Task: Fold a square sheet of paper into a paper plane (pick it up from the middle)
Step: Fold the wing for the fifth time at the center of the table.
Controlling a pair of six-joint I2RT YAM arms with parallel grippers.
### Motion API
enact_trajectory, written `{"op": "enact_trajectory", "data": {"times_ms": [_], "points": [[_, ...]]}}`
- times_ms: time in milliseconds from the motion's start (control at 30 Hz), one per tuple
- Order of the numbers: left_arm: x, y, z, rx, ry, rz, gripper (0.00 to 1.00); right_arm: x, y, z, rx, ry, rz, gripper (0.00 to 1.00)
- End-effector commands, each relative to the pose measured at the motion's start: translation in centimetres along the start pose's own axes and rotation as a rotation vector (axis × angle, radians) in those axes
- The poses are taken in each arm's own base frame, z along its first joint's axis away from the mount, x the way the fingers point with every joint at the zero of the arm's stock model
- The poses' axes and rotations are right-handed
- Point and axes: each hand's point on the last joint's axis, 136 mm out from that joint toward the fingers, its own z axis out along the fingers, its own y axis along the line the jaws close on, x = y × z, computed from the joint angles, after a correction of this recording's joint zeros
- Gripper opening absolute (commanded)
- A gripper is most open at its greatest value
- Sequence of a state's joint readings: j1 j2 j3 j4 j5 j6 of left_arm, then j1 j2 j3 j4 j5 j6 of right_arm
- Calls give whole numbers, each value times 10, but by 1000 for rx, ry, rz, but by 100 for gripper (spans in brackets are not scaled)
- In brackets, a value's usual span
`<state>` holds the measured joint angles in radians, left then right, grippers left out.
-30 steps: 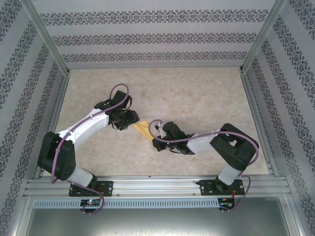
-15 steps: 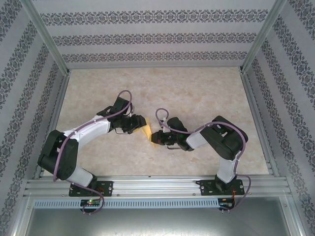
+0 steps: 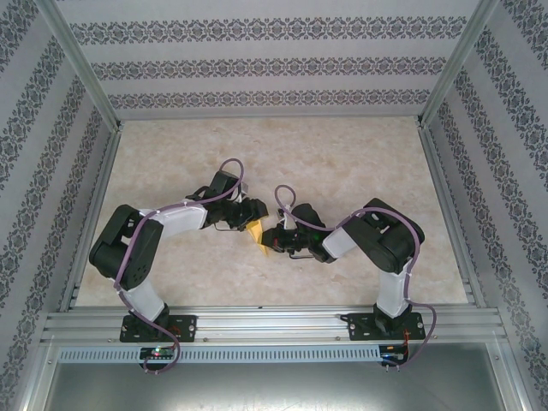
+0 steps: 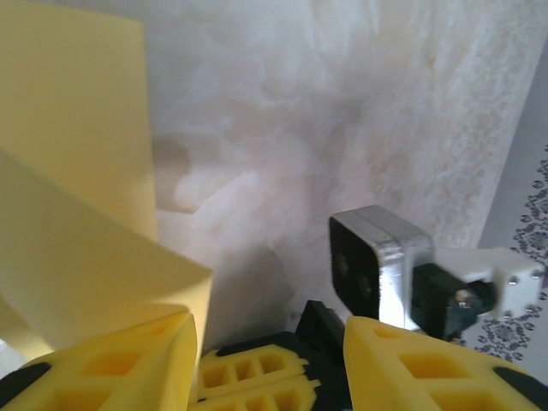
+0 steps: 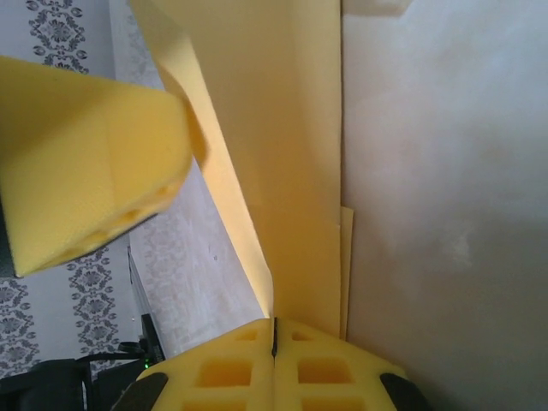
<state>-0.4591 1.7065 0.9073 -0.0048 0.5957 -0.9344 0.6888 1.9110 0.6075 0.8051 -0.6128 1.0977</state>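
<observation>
The sheet of paper [image 3: 256, 229] is thin, matte yellow and folded into a narrow strip with a loose flap. It sits near the middle of the mottled beige, stone-look worktop [image 3: 342, 163]. The right pincer [image 5: 274, 336], at the paper's 4 o'clock from overhead, has its waffle-moulded yellow pads [image 5: 223, 372] pressed flat together on the strip's end. The left pincer [image 4: 270, 364], at 10 o'clock, stands partly spread: one blocky pad is just beside the flap and the other is well clear.

Bright diffuse light; soft shadows; wrist views blurred close up; overhead view sharp.
</observation>
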Motion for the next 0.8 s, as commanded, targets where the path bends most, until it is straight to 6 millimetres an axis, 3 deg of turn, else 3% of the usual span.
{"op": "enact_trajectory", "data": {"times_ms": [0,400,767], "points": [[-2,-14,4,56,-15,30,51,-3,-3,3,2,10,19,5],[-3,35,17,-130,-34,-12,50,0,-2,2,17,44,24,10],[0,54,27,-179,-14,-25,49,1,-9,-4,72,32,35,18]]}}
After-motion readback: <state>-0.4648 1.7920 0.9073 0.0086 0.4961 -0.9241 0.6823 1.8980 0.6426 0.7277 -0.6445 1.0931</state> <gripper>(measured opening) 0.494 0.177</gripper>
